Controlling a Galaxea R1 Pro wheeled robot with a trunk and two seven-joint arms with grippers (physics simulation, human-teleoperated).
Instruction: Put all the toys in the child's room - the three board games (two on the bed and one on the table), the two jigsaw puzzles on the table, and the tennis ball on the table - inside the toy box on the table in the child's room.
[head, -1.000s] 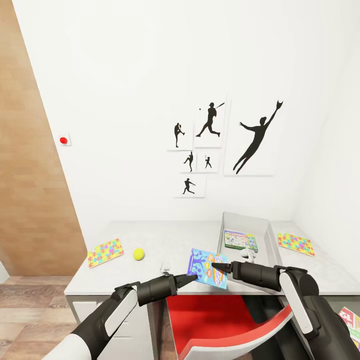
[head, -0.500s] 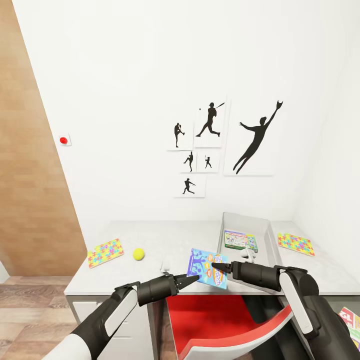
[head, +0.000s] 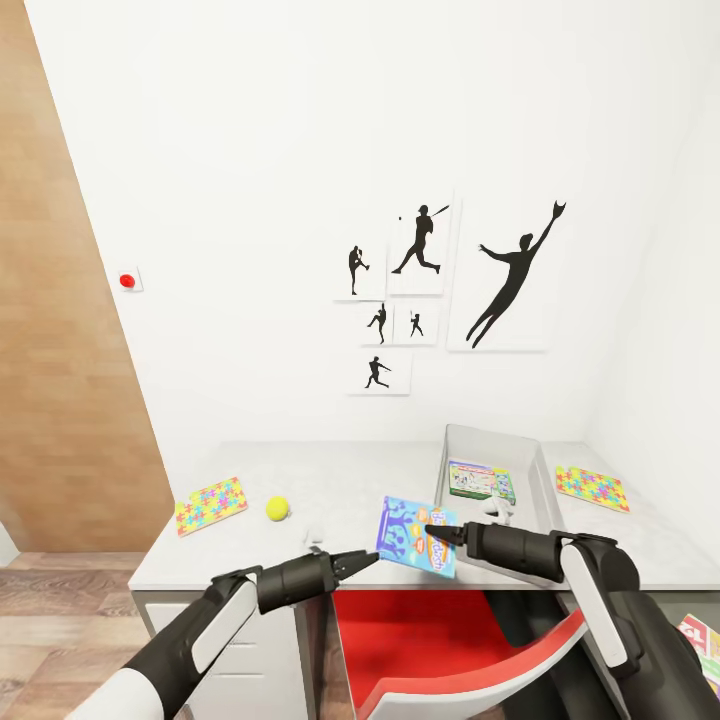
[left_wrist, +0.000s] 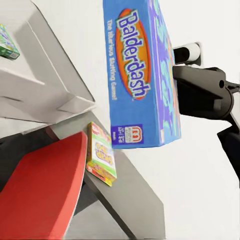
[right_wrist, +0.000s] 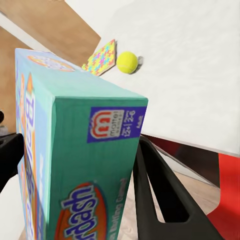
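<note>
Balderdash box (head: 416, 534), a blue board game, hangs low and centre in the head view, clamped by the right gripper (head: 432, 531) just left of the grey toy box (head: 540, 480), while the left gripper (head: 366, 557) points at it from the lower left, its jaws seemingly apart and holding nothing. From the left wrist, the box (left_wrist: 141, 75) fills the upper middle. The right wrist shows it (right_wrist: 75, 165) close, with the tennis ball (right_wrist: 127, 62) and a jigsaw puzzle (right_wrist: 101, 56) on the table (right_wrist: 200, 70) at the top.

Three board games (head: 417, 535), two puzzles (head: 211, 504), one ball (head: 277, 508)
</note>
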